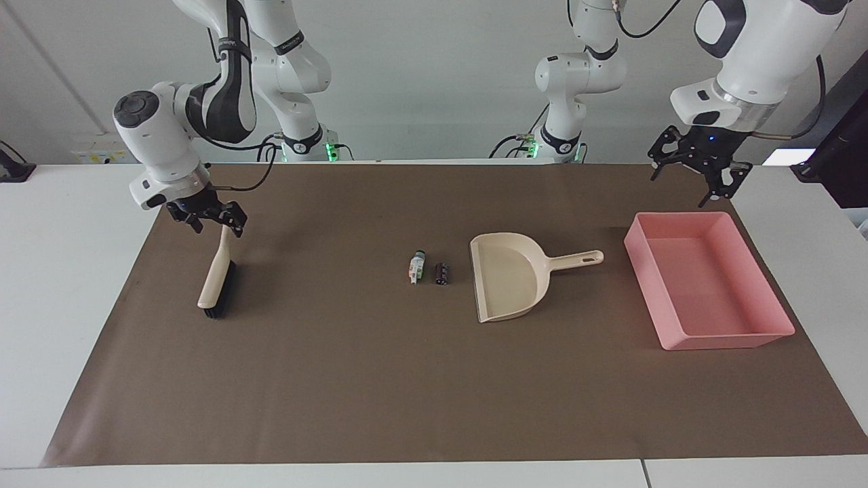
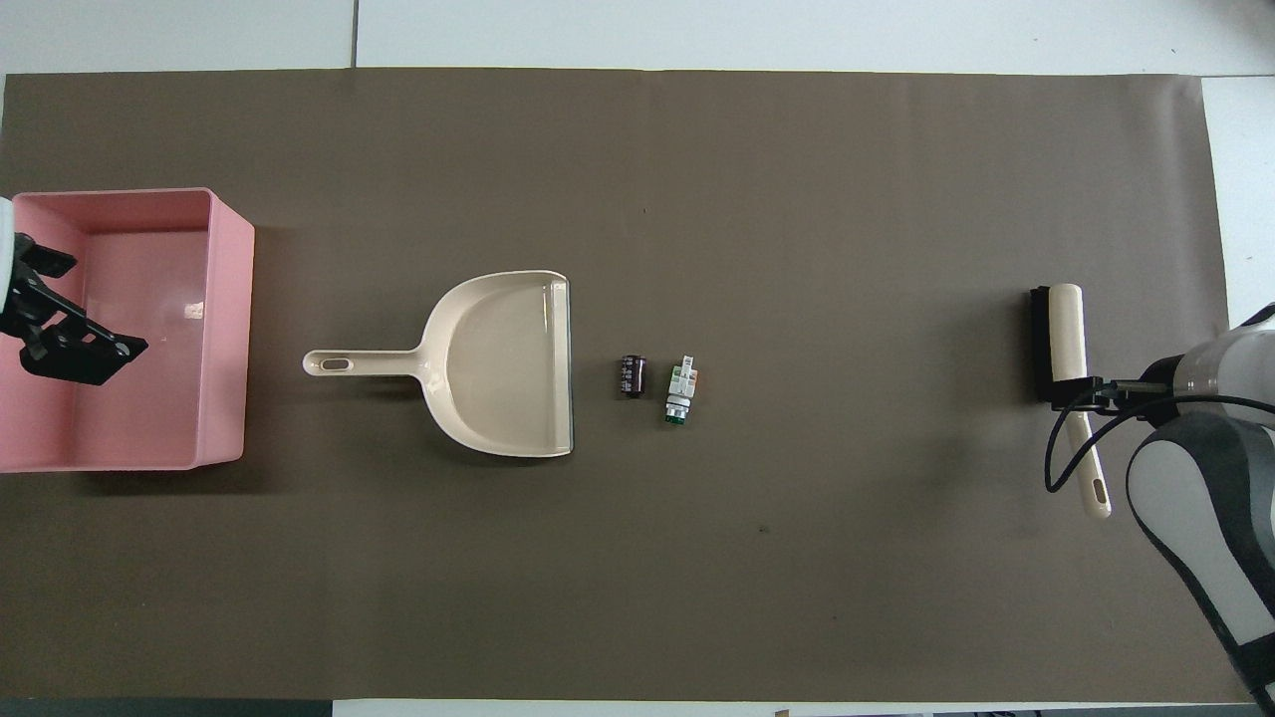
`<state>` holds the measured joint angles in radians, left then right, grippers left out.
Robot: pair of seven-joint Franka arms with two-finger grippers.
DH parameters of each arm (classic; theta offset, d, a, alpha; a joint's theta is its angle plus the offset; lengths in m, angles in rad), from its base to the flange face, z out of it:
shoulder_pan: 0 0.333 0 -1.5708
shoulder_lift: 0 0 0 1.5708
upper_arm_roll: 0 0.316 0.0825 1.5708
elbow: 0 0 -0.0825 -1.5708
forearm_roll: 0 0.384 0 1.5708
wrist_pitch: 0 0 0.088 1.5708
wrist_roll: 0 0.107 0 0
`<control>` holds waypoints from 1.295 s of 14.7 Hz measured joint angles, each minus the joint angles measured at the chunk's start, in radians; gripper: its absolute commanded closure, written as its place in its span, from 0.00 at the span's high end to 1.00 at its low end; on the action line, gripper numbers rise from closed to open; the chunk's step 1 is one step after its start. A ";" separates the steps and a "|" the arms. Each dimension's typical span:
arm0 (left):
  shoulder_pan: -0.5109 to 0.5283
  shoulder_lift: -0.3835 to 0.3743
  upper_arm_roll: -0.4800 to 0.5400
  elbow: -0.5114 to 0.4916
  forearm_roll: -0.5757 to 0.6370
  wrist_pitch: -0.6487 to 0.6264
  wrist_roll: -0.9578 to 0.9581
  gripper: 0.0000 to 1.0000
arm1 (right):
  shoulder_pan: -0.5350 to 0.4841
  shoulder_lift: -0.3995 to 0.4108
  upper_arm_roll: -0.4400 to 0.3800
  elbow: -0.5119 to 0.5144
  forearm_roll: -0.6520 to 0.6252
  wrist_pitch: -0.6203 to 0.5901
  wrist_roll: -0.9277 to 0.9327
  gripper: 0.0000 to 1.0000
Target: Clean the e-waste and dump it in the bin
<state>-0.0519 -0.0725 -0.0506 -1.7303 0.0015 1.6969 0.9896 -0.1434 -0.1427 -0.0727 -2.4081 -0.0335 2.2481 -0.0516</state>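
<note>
The e-waste lies mid-mat: a white cylinder with green and orange marks (image 1: 416, 266) (image 2: 680, 389) and a dark one (image 1: 442, 272) (image 2: 634, 375), side by side just off the open mouth of the beige dustpan (image 1: 508, 281) (image 2: 508, 363). The pink bin (image 1: 729, 339) (image 2: 227, 329) stands at the left arm's end, with nothing in it. My right gripper (image 1: 215, 222) (image 2: 1076, 390) is open and low over the handle of a beige brush (image 1: 217, 278) (image 2: 1061, 339), a finger on each side. My left gripper (image 1: 692, 177) (image 2: 75, 354) is open in the air over the bin.
A brown mat (image 1: 352, 379) covers most of the white table. The dustpan's handle (image 1: 576, 259) points toward the bin. The brush lies at the right arm's end with its dark bristles on the mat.
</note>
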 measured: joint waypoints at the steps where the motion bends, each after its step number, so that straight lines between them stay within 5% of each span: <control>1: -0.021 0.000 -0.001 -0.027 0.000 0.019 0.059 0.98 | -0.018 0.001 0.000 -0.036 0.000 0.030 -0.013 0.99; 7: -0.197 0.014 -0.004 -0.271 0.119 0.190 0.109 0.98 | -0.035 0.004 0.001 -0.082 0.000 0.063 -0.021 0.99; 10: -0.246 0.083 -0.003 -0.332 0.168 0.290 0.061 0.98 | -0.035 0.006 0.001 -0.081 0.000 0.066 -0.022 0.92; 15: -0.271 0.195 -0.002 -0.335 0.205 0.359 0.028 0.96 | -0.035 0.006 0.002 -0.081 0.000 0.066 -0.026 0.53; 18: -0.281 0.214 -0.002 -0.338 0.209 0.386 0.002 0.92 | -0.034 0.006 0.003 -0.073 0.000 0.062 -0.029 0.00; 19: -0.284 0.218 -0.002 -0.339 0.209 0.392 -0.007 0.89 | -0.033 0.007 0.004 -0.067 0.001 0.057 -0.029 0.00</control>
<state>-0.3363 0.1459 -0.0528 -2.0690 0.2106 2.0893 0.9827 -0.1762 -0.1362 -0.0687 -2.4753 -0.0320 2.3047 -0.0808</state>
